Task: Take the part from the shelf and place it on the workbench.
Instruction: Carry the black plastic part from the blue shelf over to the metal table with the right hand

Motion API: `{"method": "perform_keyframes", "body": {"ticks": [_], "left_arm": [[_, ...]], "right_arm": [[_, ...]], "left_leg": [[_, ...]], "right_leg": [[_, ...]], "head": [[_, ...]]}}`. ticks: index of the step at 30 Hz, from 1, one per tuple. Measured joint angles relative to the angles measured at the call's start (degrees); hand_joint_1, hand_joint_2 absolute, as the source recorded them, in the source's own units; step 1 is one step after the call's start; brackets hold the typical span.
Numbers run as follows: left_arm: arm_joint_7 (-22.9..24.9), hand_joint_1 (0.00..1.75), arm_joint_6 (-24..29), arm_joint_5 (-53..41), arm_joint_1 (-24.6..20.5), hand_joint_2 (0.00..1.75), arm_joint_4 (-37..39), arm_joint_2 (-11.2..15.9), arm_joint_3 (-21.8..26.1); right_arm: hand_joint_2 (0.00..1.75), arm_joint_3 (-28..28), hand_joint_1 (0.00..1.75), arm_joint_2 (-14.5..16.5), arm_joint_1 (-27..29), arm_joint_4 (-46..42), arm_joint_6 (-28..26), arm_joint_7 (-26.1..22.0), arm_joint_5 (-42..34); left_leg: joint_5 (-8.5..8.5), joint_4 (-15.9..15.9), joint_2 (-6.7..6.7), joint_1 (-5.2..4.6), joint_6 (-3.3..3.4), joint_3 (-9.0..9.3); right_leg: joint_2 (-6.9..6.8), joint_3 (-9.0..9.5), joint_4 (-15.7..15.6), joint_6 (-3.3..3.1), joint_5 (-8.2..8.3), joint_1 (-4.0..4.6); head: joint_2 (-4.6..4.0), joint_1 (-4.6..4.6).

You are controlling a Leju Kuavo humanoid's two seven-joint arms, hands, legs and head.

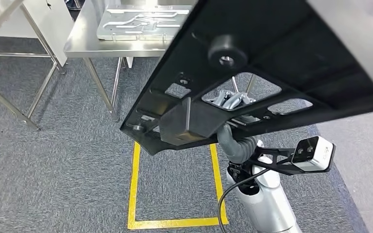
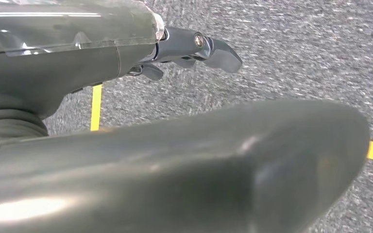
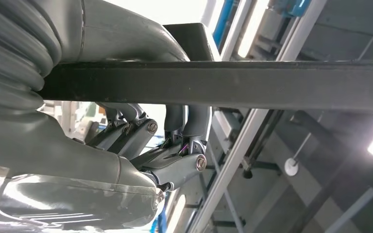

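A large flat black part [image 1: 272,53] with cut-outs and a round boss fills the upper right of the head view, tilted and lifted above the floor. My right hand [image 1: 209,127] grips it near its lower edge, the thick thumb on the near face and the fingers [image 1: 230,100] showing through a cut-out. In the right wrist view the black part's edge [image 3: 247,85] runs between thumb and fingers of my right hand [image 3: 175,145]. The steel workbench [image 1: 85,41] stands ahead at the upper left. My left hand [image 2: 175,160] hangs over the carpet, holding nothing, fingers [image 2: 213,48] stretched out.
A silver plate-like part [image 1: 141,22] lies on the workbench. A second metal table frame [image 1: 9,104] stands at the far left. A yellow tape rectangle [image 1: 135,194] marks the grey carpet below the black part. My right wrist camera [image 1: 313,153] juts out beside the arm.
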Motion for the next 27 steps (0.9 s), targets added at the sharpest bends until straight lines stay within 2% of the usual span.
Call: {"method": "perform_keyframes", "body": {"ticks": [1, 2, 3, 5, 6, 7, 8, 10, 11, 12, 13, 15, 16, 17, 18, 19, 21, 22, 23, 25, 26, 27], "left_arm": [[0.0, 0.00, 0.0, 0.0, 0.1, 0.00, 0.0, 0.0, 0.0], [0.0, 0.00, 0.0, 0.0, 0.1, 0.00, 0.0, 0.0, 0.0], [0.0, 0.00, 0.0, -0.1, 0.2, 0.00, 0.0, 0.0, 0.0], [-0.1, 0.00, 0.0, -0.1, 0.2, 0.00, 0.0, 0.0, 0.0], [-0.2, 0.00, 0.0, -0.1, 0.1, 0.00, 0.0, 0.0, 0.0], [-0.3, 0.00, 0.0, -0.1, 0.1, 0.00, 0.0, 0.0, 0.0], [-0.3, 0.00, 0.0, -0.1, 0.1, 0.00, 0.0, 0.0, 0.0], [-0.5, 0.00, -0.1, -0.1, 0.0, 0.00, 0.0, 0.0, 0.0], [-0.5, 0.00, -0.1, -0.2, -0.1, 0.00, 0.0, 0.0, 0.0], [-0.5, 0.00, -0.2, -0.2, -0.3, 0.00, 0.0, 0.0, 0.0], [-0.5, 0.00, -0.2, -0.3, -0.4, 0.00, 0.0, 0.0, -0.1], [-0.5, 0.00, -0.3, -0.4, -0.4, 0.00, 0.0, 0.0, -0.1], [-0.5, 0.00, -0.2, -0.4, -0.2, 0.00, 0.0, 0.0, -0.1], [-0.5, 0.00, -0.2, -0.4, -0.1, 0.00, 0.0, 0.0, -0.1], [-0.5, 0.00, -0.2, -0.4, 0.1, 0.00, 0.0, 0.0, -0.1], [-0.5, 0.00, -0.2, -0.4, 0.1, 0.00, 0.0, 0.0, -0.1], [-0.5, 0.00, -0.1, -0.2, 0.3, 0.00, 0.0, 0.0, -0.1], [-0.5, 0.00, -0.1, -0.1, 0.4, 0.00, 0.0, 0.1, -0.1], [-0.5, 0.00, -0.1, -0.1, 0.5, 0.00, 0.0, 0.1, -0.1], [-0.5, 0.00, 0.0, 0.0, 0.5, 0.00, 0.0, 0.1, 0.0], [-0.5, 0.00, 0.0, 0.0, 0.4, 0.00, 0.0, 0.1, 0.0], [-0.6, 0.00, 0.0, 0.0, 0.3, 0.00, 0.0, 0.1, 0.0]], "right_arm": [[1.75, -0.1, 1.61, 0.0, 0.1, 0.0, -0.1, 0.0, 0.0], [1.75, -0.1, 1.61, 0.0, 0.2, 0.0, -0.1, 0.0, 0.0], [1.75, -0.2, 1.61, 0.0, 0.2, 0.0, -0.2, 0.0, 0.0], [1.75, -0.2, 1.61, -0.1, 0.2, 0.0, -0.2, 0.1, 0.0], [1.75, -0.3, 1.61, -0.2, 0.3, 0.0, -0.2, 0.1, 0.0], [1.75, -0.3, 1.61, -0.2, 0.3, 0.0, -0.2, 0.2, 0.0], [1.75, -0.3, 1.61, -0.2, 0.3, 0.0, -0.2, 0.2, 0.0], [1.75, -0.4, 1.61, -0.3, 0.2, -0.2, -0.2, 0.3, 0.0], [1.75, -0.5, 1.61, -0.3, 0.1, -0.3, -0.2, 0.3, 0.0], [1.75, -0.5, 1.61, -0.3, 0.0, -0.3, -0.2, 0.3, -0.1], [1.75, -0.5, 1.61, -0.3, -0.1, -0.4, -0.2, 0.3, -0.1], [1.75, -0.5, 1.61, -0.3, 0.1, -0.4, -0.2, 0.3, -0.1], [1.75, -0.5, 1.61, -0.3, 0.3, -0.4, -0.2, 0.3, -0.1], [1.75, -0.5, 1.61, -0.3, 0.6, -0.4, -0.3, 0.3, -0.1], [1.75, -0.5, 1.61, -0.3, 0.7, -0.4, -0.3, 0.3, -0.1], [1.75, -0.5, 1.61, -0.3, 0.8, -0.4, -0.3, 0.3, -0.1], [1.75, -0.6, 1.61, -0.3, 0.9, -0.3, -0.4, 0.4, 0.0], [1.75, -0.6, 1.61, -0.3, 0.9, -0.2, -0.4, 0.4, 0.0], [1.75, -0.6, 1.61, -0.3, 1.0, 0.0, -0.6, 0.4, 0.1], [1.75, -0.7, 1.61, -0.3, 0.9, 0.0, -0.8, 0.5, 0.1], [1.75, -0.7, 1.61, -0.3, 0.7, 0.0, -1.0, 0.5, 0.1], [1.75, -0.8, 1.61, -0.3, 0.6, 0.0, -1.1, 0.5, 0.1]], "left_leg": [[-0.62, 0.0, -0.05, 0.00, -0.05, 0.74], [-1.28, 0.0, -0.11, 0.00, -0.13, 1.62], [-2.01, 0.0, -0.15, 0.00, -0.24, 2.63], [-3.49, 0.0, -0.18, -0.03, -0.59, 4.51], [-4.17, 0.0, -0.22, -0.08, -0.88, 5.22], [-4.80, -0.3, -0.21, -0.11, -1.24, 5.75], [-5.01, -0.2, -0.20, -0.16, -1.63, 6.33], [-4.97, 0.1, -0.07, -0.10, -2.30, 7.18], [-4.81, 1.4, 0.00, -0.04, -2.49, 7.06], [-5.08, 3.4, 0.05, 0.05, -2.66, 6.14], [-5.86, 6.5, 0.10, 0.13, -2.80, 4.22], [-8.74, 13.2, 0.08, 0.15, -3.12, -0.97], [-10.31, 15.2, 0.08, 0.14, -3.22, -3.24], [-11.16, 15.4, 0.08, 0.12, -3.21, -4.73], [-10.71, 14.0, 0.08, 0.09, -3.07, -5.49], [-8.50, 11.2, 0.08, -0.01, -2.80, -5.67], [-1.29, 5.0, -0.01, -0.39, -1.97, -5.48], [1.37, 3.1, -0.10, -0.60, -1.60, -5.22], [2.73, 2.2, -0.20, -0.73, -1.28, -5.02], [2.50, 1.6, -0.31, -0.65, -0.74, -3.77], [2.39, 1.1, -0.33, -0.51, -0.48, -3.04], [2.20, 0.7, -0.33, -0.37, -0.23, -2.21]], "right_leg": [[-0.06, -1.80, 1.1, 0.10, -0.74, -0.08], [-0.12, -2.78, 0.5, 0.05, -0.48, -0.13], [-0.17, -2.94, -1.8, -0.14, 1.10, -0.15], [-0.29, -2.01, -8.8, -0.85, 7.47, -0.02], [-0.36, -1.52, -11.4, -1.16, 9.95, 0.15], [-0.38, -1.17, -13.0, -1.47, 11.50, 0.36], [-0.30, -0.85, -13.6, -1.74, 11.76, 0.50], [-0.07, 0.57, -14.3, -2.48, 10.94, 0.55], [-0.01, 1.47, -14.7, -2.86, 10.59, 0.48], [-0.01, 2.32, -14.9, -3.22, 10.19, 0.45], [-0.01, 3.06, -15.1, -3.50, 9.74, 0.46], [0.06, 4.28, -15.1, -3.88, 8.58, 0.62], [0.16, 5.05, -15.1, -3.94, 7.89, 0.72], [0.28, 5.96, -15.1, -3.97, 7.16, 0.79], [0.37, 7.01, -15.1, -3.95, 6.36, 0.85], [0.41, 8.14, -15.1, -3.91, 5.51, 0.92], [0.56, 9.98, -15.0, -3.67, 3.93, 1.08], [0.68, 10.59, -15.1, -3.41, 3.20, 1.13], [0.81, 11.05, -14.9, -3.10, 2.80, 1.17], [0.88, 11.41, -14.0, -2.34, 2.86, 1.17], [0.75, 11.07, -12.7, -1.97, 3.20, 1.15], [0.58, 9.97, -10.7, -1.59, 3.20, 1.07]], "head": [[0.00, 0.00], [0.01, 0.00], [0.01, 0.00], [0.01, 0.00], [0.01, 0.02], [0.01, 0.03], [0.01, 0.03], [0.01, 0.01], [0.01, 0.00], [0.01, 0.00], [0.01, -0.01], [0.01, -0.01], [0.01, -0.01], [0.01, -0.01], [0.01, 0.00], [0.01, 0.00], [0.01, 0.00], [0.00, 0.01], [0.00, 0.01], [0.00, 0.01], [0.01, 0.01], [0.01, 0.01]]}}
